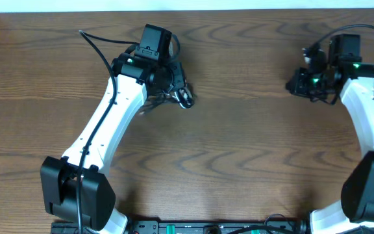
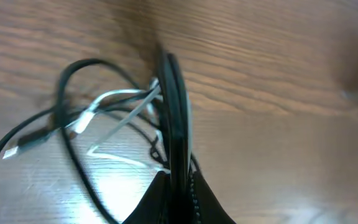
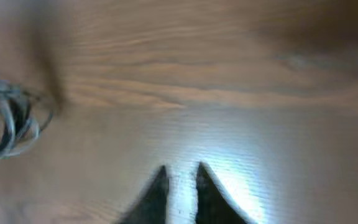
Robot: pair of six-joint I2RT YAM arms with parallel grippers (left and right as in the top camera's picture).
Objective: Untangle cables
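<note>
1. Locate the cables [image 1: 182, 97] far and left of centre held above the tabletop [image 1: 239, 156], bunched in one small tangle of black strands and a white one.
2. Read the left end effector [image 2: 170, 74] as shut, fingers [image 2: 178, 137] pressed flat together, apparently pinching white and black strands at its side; too blurred to count the strands.
3. Read the right end effector [image 3: 180, 183] as barely parted, with only a narrow gap showing, holding nothing, over bare wood at far right.
4. Place the tangle to the left of the right end effector, well apart, caught only at the left border of its wrist view. Count the left arm [image 1: 109, 117] as much the nearer, right at the bundle.
5. Take the tangle's spread as running leftward from the left fingers in the wrist view: loops fanning out, with a plug end [image 2: 14, 148] hanging loose at the outer left.
6. Judge the coming move as a leftward reach by the right arm [image 1: 369, 117] across to the bundle, to pick one loop and draw it rightward against the left hold.
7. Count on wide bare wood between the arms and on the near side. Expect less room beyond, with the far edge near both end effectors.
</note>
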